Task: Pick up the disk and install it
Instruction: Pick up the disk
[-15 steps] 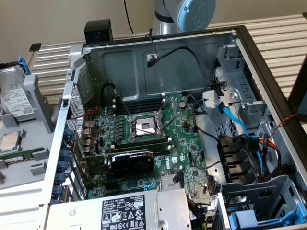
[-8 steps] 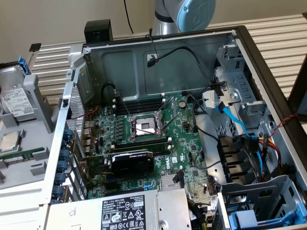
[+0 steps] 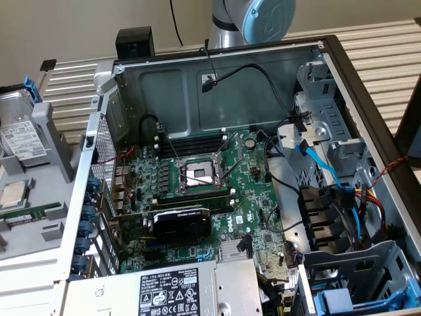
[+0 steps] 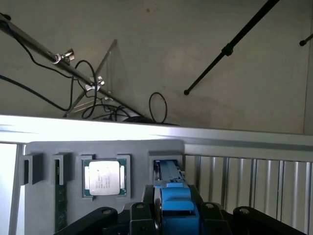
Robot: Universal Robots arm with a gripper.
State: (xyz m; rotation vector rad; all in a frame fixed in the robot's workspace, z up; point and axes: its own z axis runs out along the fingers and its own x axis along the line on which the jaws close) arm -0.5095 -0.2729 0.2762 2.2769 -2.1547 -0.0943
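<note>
While disk [image 3: 18,135] rests in grey holder [image 3: 47,131], gripper [image 4: 173,213] clamping it

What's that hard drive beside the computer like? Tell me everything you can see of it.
The hard drive is a flat silver metal box with a white printed label, set in a blue plastic frame. It stands on edge, leaning, in a slot of a grey holder outside the open computer case, at the exterior view's left. A small square chip lies in the same holder nearby, not touching it.
</note>
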